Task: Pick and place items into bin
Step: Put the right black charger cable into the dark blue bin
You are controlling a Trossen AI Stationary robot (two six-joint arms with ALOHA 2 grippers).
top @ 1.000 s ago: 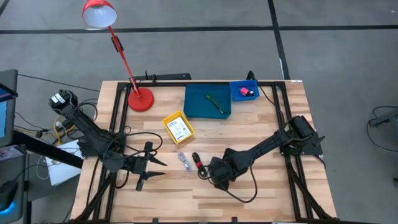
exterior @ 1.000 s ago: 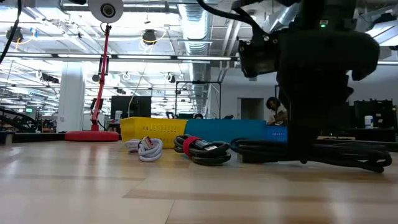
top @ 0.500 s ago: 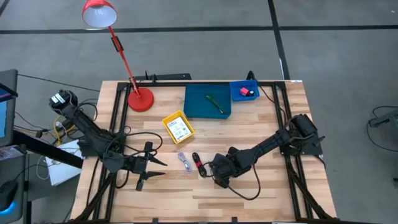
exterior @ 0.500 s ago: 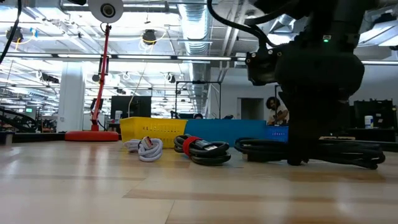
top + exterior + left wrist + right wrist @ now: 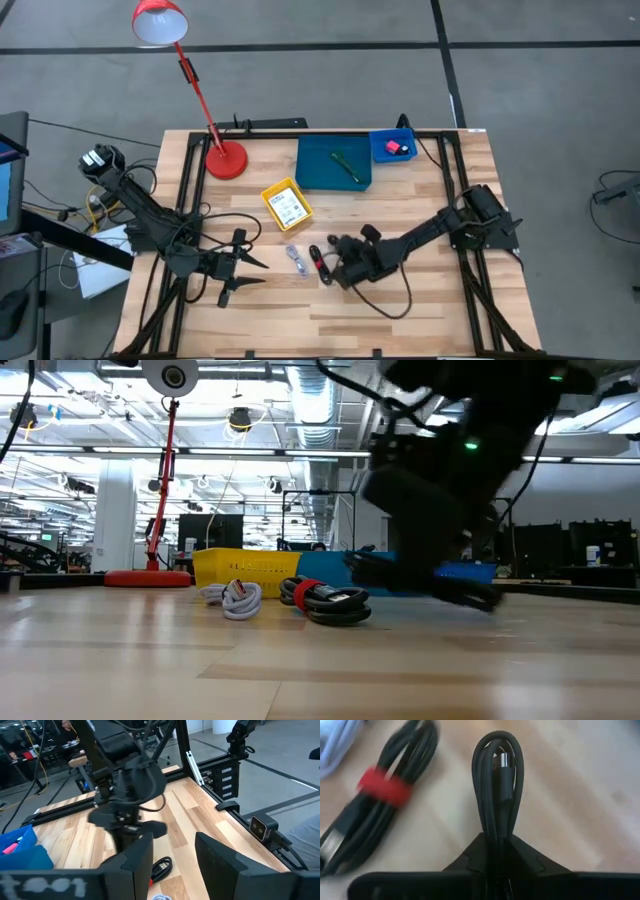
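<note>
Right wrist view: right gripper pinched on looped black cable bundle, loop running straight out ahead of the fingertips.
Red-banded black cable coil just beside it on the wood tabletop; pale cable coil next over. Teal rectangular bin, green pen inside, well apart toward the far edge, nearer right arm. Left gripper parked left, fingers spread, empty. High view gives the bin bearing, hides the pinch; wrist view the reverse.
</note>
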